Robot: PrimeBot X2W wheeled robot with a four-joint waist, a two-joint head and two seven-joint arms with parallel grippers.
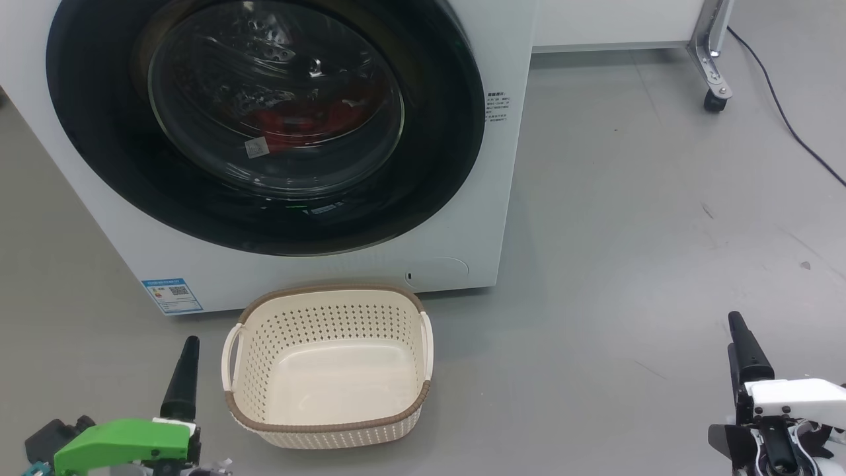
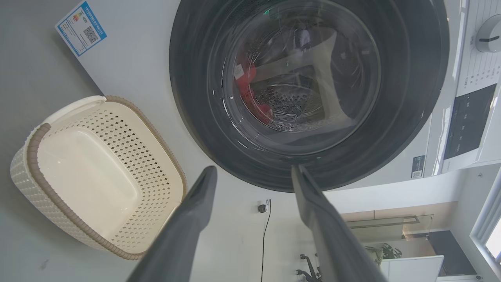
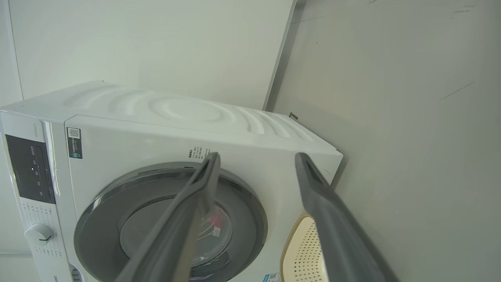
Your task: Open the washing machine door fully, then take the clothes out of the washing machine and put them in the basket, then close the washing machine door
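The washing machine [image 1: 505, 198] stands white and large ahead of me, and the washing machine door [image 1: 429, 192] is shut flat against its front. Red clothes [image 1: 297, 122] lie in the drum behind the glass, also showing as clothes [image 2: 244, 76] in the left wrist view. On the floor just before the washer sits the basket [image 1: 330, 289], with nothing in it. My left gripper [image 2: 252, 170] is open and holds nothing; one of its fingers [image 1: 182, 383] rises left of the basket. My right gripper [image 3: 256, 156] is open too, low at the far right, well away from the washer.
A blue label [image 1: 171, 295] is stuck low on the washer's front. A metal leg on a caster [image 1: 715, 99] and a black cable [image 1: 786, 119] lie at the back right. Open grey floor [image 1: 628, 264] stretches right of the washer. The control panel [image 2: 465, 121] and dial [image 2: 489, 39] sit beside the door.
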